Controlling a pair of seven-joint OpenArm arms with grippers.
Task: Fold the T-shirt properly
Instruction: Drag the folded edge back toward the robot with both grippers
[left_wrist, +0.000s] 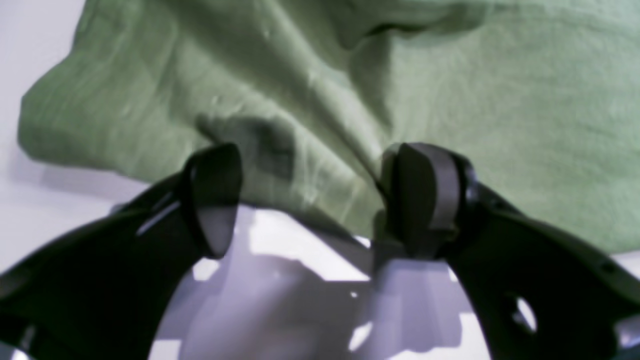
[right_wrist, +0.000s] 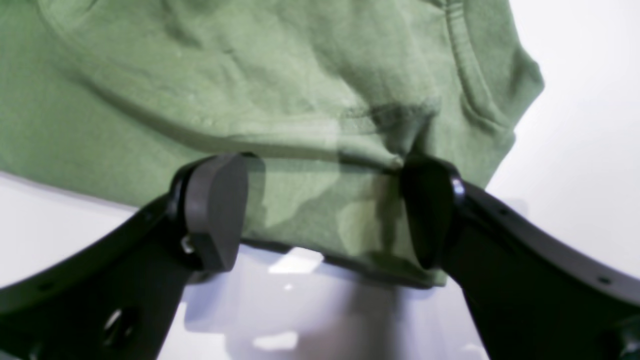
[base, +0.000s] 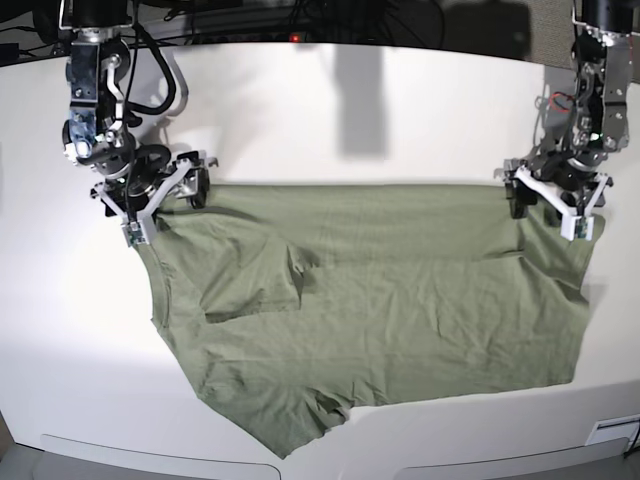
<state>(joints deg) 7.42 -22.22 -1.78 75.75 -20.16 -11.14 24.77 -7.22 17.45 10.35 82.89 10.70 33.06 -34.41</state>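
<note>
Lying spread and wrinkled across the white table (base: 330, 110), the sage-green cotton T-shirt (base: 400, 290) has one sleeve folded inward. Both wrist views blur. The left gripper (left_wrist: 312, 200) and right gripper (right_wrist: 325, 210) straddle its far corners, jaws apart; contact is unclear.

1. Left claw (left_wrist: 312, 200): matte black curved fingers, rounded grey-black pads, small screw holes.
2. Right claw (right_wrist: 325, 210): same build.
3. Both arms: black links, white brackets, looped black cables; reddish wiring, possibly, on the left arm.
</note>
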